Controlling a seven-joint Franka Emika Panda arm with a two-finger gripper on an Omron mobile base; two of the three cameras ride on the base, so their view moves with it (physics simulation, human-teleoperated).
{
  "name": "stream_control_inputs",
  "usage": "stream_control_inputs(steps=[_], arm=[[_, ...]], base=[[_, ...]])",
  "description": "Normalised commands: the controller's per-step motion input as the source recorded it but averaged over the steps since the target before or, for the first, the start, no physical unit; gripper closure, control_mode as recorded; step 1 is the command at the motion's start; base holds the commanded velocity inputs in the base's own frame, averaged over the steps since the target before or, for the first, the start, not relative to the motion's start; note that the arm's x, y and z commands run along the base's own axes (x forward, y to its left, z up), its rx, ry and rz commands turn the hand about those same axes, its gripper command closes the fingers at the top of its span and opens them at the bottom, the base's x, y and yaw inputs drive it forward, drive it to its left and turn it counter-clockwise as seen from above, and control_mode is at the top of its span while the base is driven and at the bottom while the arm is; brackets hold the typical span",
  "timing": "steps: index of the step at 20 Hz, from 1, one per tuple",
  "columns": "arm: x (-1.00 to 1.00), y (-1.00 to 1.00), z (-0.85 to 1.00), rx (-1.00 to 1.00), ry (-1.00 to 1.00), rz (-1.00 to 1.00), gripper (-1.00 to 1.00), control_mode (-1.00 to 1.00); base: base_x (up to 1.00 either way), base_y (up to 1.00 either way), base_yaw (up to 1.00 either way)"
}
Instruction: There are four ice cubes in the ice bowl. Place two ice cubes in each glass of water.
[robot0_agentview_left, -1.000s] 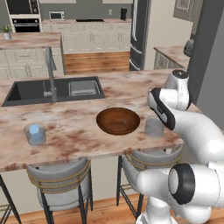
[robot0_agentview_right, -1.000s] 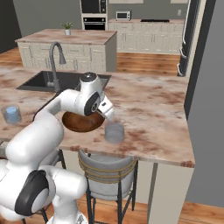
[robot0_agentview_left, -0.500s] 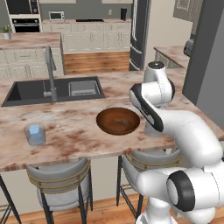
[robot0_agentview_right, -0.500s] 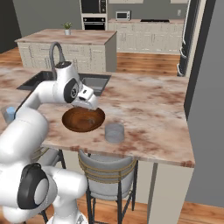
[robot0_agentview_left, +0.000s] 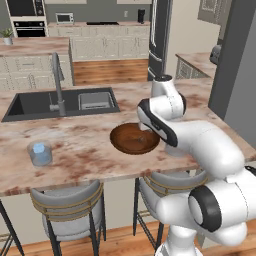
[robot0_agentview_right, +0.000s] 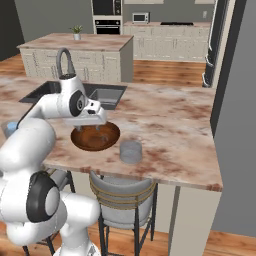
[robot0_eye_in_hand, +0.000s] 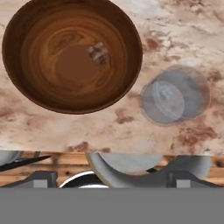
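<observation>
1. The white arm bends forward from the base and over the desk (robot0_agentview_left: 75, 145), with its wrist above the ice bowl (robot0_agentview_left: 134, 138) and the hand (robot0_agentview_right: 98, 131) pointing down at the bowl's near side.
2. The hand's fingers stand spread wide, with nothing between them.
3. The ice bowl is wide, shallow and round, of dark reddish-brown wood with a ringed grain; it sits on the desk near the front edge.
4. One small pale, translucent ice cube (robot0_eye_in_hand: 99, 52) lies inside the bowl, a little off its centre.
5. One glass of water (robot0_agentview_right: 130, 151), a short clear cylinder with a greyish tint, stands just beside the bowl, apart from it.
6. A pale shape shows inside that glass in the hand view; what it is cannot be told.
7. The other glass (robot0_agentview_left: 40, 153) stands well apart, toward the far left of the desk, with something pale blue in it.
8. The desk top is glossy marbled stone, cream with rust-brown veins.
</observation>
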Motion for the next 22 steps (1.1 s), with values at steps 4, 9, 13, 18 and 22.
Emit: stream_control_inputs(steps=[4,9,13,18,22], arm=[[0.12,0.02,-0.44,-0.03,0.0,0.23,-1.0,-1.0],[0.41,0.15,-0.29,-0.09,0.0,0.23,-1.0,-1.0],[0.42,0.19,-0.28,-0.1,0.0,0.19,-1.0,-1.0],[0.22,0.01,-0.35,-0.02,-0.02,0.07,-1.0,-1.0],[0.13,0.0,-0.29,0.0,-0.05,0.0,-1.0,-1.0]], base=[[0.0,0.0,0.0],[0.0,0.0,0.0],[0.0,0.0,0.0],[0.0,0.0,0.0],[0.0,0.0,0.0]])
